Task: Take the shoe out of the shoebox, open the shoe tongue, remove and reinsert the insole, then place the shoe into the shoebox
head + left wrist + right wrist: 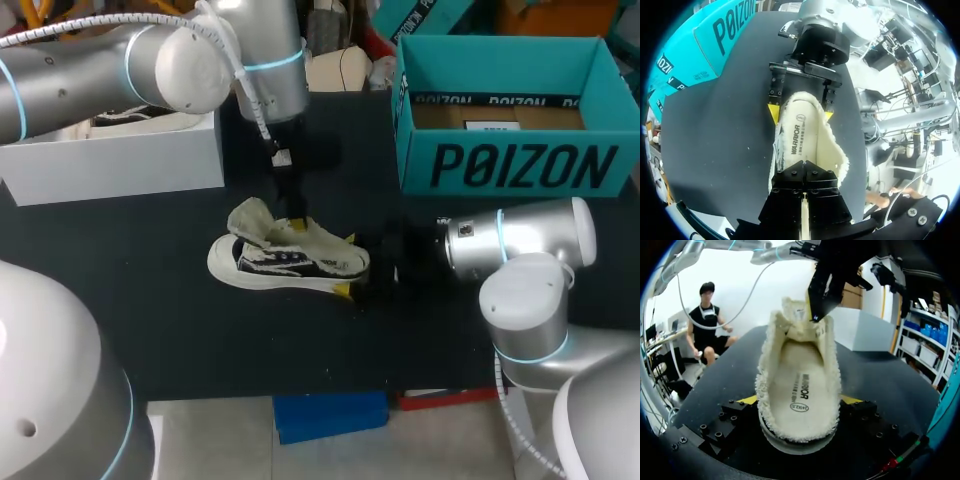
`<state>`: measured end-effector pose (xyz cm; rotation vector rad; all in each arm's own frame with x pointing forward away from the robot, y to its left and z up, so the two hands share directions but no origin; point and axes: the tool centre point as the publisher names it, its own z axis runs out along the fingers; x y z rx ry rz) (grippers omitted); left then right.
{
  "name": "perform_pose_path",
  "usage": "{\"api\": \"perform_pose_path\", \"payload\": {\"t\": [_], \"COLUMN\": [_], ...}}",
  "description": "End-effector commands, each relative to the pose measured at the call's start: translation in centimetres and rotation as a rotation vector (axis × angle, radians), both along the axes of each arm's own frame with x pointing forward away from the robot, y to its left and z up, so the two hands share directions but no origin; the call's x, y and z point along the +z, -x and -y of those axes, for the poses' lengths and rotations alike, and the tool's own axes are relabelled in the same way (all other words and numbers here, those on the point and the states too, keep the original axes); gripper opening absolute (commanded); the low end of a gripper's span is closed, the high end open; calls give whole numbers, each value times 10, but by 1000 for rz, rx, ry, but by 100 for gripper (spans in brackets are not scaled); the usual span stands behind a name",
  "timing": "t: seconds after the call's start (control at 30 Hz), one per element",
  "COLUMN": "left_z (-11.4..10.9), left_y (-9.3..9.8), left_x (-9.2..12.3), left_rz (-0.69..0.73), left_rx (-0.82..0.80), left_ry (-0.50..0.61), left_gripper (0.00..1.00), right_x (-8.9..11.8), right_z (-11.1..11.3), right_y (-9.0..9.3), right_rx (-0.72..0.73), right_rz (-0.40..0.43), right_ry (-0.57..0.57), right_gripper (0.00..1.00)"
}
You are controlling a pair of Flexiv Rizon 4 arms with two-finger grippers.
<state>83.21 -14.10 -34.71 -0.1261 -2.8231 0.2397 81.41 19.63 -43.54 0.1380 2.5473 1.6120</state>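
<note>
Already out of the shoebox [500,165], the shoe [290,262] lies on the table [150,300], heel clamped by the right gripper [800,113], tongue [797,315] standing open near the closed left gripper [812,316], insole [797,390] not yet removed

Legend: the black desk [150,320] is being occupied by three things. A fleece-lined shoe [288,258] is being borne near its middle, a teal shoebox [520,165] at its far right, a white box [120,160] at its far left.
</note>
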Motion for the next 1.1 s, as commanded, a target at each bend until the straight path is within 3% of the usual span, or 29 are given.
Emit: {"api": "perform_pose_path", "payload": {"t": [0.03, 0.57, 1.1], "left_z": [0, 10, 12], "left_y": [3, 15, 34], "left_x": [-10, -46, -68], "left_rz": [5, -52, -73], "left_rx": [-2, -32, -63], "left_ry": [-8, -35, -54], "left_gripper": [0, 0, 0], "right_x": [-1, -1, -1], "right_z": [1, 1, 1], "right_y": [-1, -1, -1], "right_rx": [0, 0, 0], "right_rz": [-1, -1, -1], "right_ry": [0, 0, 0], "right_gripper": [0, 0, 0]}}
